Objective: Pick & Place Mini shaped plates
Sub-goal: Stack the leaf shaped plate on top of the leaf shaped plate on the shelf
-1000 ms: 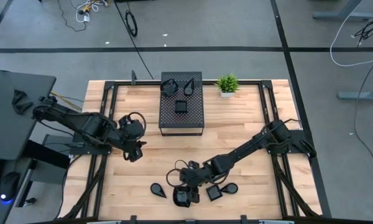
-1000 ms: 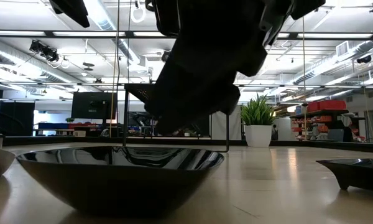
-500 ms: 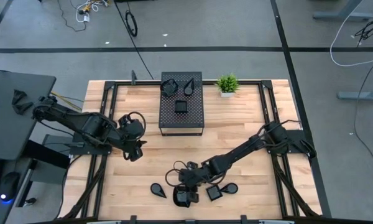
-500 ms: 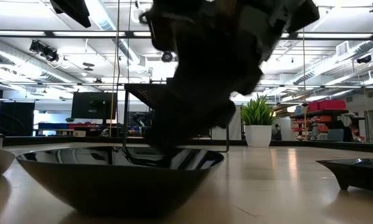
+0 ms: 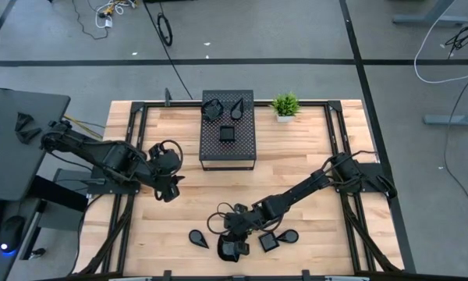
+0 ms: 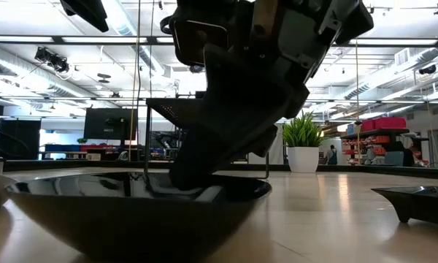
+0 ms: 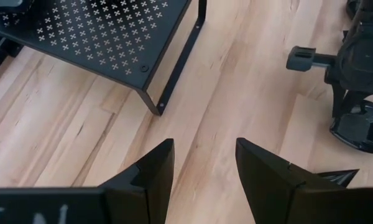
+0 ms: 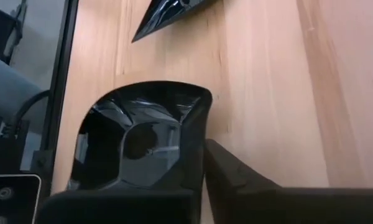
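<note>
The mini shaped plates are small glossy black dishes. One rounded-square plate (image 5: 229, 249) (image 8: 137, 143) rests by its base on the wood near the table's front edge, and my right gripper (image 5: 232, 236) (image 8: 202, 160) is shut on it. A teardrop plate (image 5: 198, 238), a square plate (image 5: 268, 242) and a leaf-shaped plate (image 5: 288, 235) lie flat around it. Three more plates sit on the black perforated box (image 5: 227, 148). My left gripper (image 5: 168, 192) (image 7: 202, 165) hangs open over bare wood at the table's left, touching nothing. My right gripper has the plate's raised rim (image 8: 198, 134) on the side toward the black box. One finger (image 8: 121, 208) is inside the bowl and the other finger (image 8: 236, 180) outside it. The fingers slant down from the table's right. The plate's base stays on the table (image 6: 139, 234).
The black box stands at the far middle with a small green plant (image 5: 285, 105) to its right. Black frame rails (image 5: 337, 140) run along the table's edges. Bare wood lies between the box and the near plates. In the low view another plate (image 6: 416, 201) shows at the right.
My right gripper has sunk a little, put its fingertips into the rounded-square plate and shut on its rim. The plate has shifted slightly on the table and stays down.
</note>
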Robot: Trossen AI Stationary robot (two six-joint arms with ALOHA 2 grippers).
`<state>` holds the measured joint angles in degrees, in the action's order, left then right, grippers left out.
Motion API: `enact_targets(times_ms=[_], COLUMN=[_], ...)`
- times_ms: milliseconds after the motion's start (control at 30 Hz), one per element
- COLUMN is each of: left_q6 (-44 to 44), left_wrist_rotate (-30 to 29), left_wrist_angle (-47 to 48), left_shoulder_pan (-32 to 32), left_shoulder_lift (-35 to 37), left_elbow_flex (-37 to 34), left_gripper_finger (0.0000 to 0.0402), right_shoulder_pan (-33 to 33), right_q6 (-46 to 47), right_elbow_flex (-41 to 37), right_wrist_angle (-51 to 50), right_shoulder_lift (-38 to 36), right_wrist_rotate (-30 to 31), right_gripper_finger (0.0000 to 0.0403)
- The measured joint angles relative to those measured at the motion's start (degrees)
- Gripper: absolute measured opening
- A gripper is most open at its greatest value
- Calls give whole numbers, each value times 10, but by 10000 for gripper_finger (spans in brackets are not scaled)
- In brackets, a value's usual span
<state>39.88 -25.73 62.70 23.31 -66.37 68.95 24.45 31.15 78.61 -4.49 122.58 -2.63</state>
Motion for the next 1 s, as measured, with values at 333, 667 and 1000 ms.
enact_targets(times_ms=[333,667,1000], left_q6=[0,2,3], left_wrist_rotate=[0,-4,-90], left_wrist_angle=[2,1,1], left_shoulder_pan=[0,-8,-42], left_shoulder_lift=[1,39,129], left_elbow_flex=[0,0,1], left_gripper_finger=[177,177,177], right_shoulder_pan=[0,-45,-195], right_q6=[148,281,217], right_elbow_flex=[0,2,132], right_wrist_angle=[-63,-99,-127], right_shoulder_lift=[-73,-260,-291], right_wrist_rotate=[19,190,303], right_gripper_finger=[2,1,0])
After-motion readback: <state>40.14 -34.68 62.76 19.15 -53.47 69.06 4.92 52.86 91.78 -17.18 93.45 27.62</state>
